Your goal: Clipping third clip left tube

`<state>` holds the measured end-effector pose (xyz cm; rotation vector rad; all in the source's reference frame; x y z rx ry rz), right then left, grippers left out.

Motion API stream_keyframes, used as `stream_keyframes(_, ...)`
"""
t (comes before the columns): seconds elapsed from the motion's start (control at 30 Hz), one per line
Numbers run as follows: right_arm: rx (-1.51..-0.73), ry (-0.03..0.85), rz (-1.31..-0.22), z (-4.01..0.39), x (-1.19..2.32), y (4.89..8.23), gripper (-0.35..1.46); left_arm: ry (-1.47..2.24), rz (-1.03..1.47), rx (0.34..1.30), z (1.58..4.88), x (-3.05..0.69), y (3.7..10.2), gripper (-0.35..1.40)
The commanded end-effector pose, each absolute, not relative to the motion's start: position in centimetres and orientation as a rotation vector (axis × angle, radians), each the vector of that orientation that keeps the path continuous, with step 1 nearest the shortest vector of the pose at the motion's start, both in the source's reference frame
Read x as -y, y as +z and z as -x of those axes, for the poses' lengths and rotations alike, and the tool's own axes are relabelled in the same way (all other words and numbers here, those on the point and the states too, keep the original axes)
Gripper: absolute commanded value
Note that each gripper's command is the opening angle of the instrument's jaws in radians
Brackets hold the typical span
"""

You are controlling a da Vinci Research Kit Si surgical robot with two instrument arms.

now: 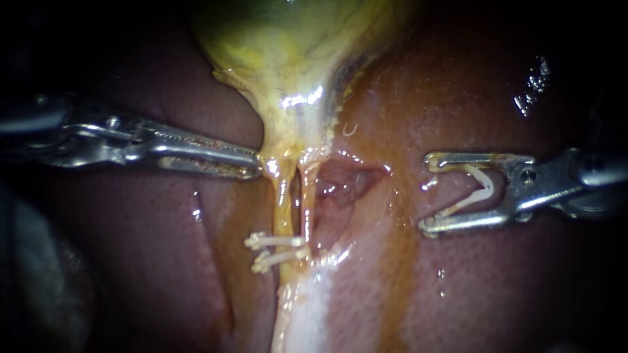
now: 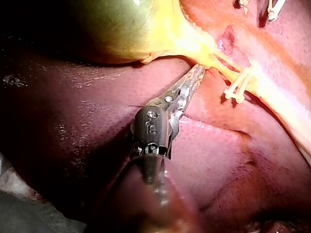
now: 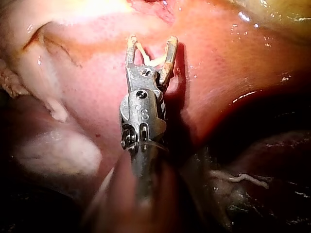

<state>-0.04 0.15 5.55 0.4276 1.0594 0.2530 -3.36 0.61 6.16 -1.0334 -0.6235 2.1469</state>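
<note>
- Scanning the endoscope view from 9 o'clock across: my left instrument (image 1: 256, 165) comes in level from 9. Its jaws are almost together, with the tips pinched on the gallbladder neck (image 1: 294, 131) where it narrows into the tubes.
- The left wrist view agrees. The jaw tips sit in yellow tissue at the neck, and the two applied clips are just beyond and to one side of them.
- The gallbladder (image 1: 294, 46) is at 12 o'clock, yellow-green, tapering toward centre.
- The left tube (image 1: 282, 209) runs from the neck toward 6 o'clock, slightly on the 9 o'clock side of centre.
- The upper clip (image 1: 275, 240) and lower clip (image 1: 278, 260), both white, cross the left tube low down, one just above the other, with their ends poking toward 9.
- Their 3 o'clock ends reach the right tube (image 1: 307, 202), which sits just beside the left one across a thin dark gap. I can't tell whether they take it in.
- The liver (image 1: 163, 261) is wet and red-brown all around.
- My right instrument (image 1: 428, 194) is at 3 o'clock with its jaws spread wide. The loaded clip (image 1: 481, 189) is seated between them, one leg against each jaw, mouth facing 9.
- It is well apart from both tubes, with glistening liver between.
- In the right wrist view the jaws form the same wide fork with the white clip inside, and pink liver lies ahead of and under them.
</note>
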Motion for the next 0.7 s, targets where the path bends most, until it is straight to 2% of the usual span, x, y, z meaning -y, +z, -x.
stream_keyframes(0.03, -1.059, 0.253, -0.427, 0.04, -0.15, 5.55, 0.50, 2.147, 1.034, 0.628, 3.34, -0.63, 6.12, -0.35)
stream_keyframes(0.17, -1.059, 0.253, -0.427, 0.04, -0.15, 5.55, 0.50, 2.144, 1.033, 0.637, 3.22, -0.76, 5.94, -0.35)
stream_keyframes(0.43, -1.057, 0.250, -0.430, 0.04, -0.15, 5.54, 0.50, 2.116, 1.052, 0.578, 2.91, -1.06, 5.49, -0.35)
stream_keyframes(0.7, -1.104, 0.252, -0.469, -0.15, -0.15, 5.39, 0.50, 2.118, 1.056, 0.574, 2.88, -1.05, 5.48, -0.35)
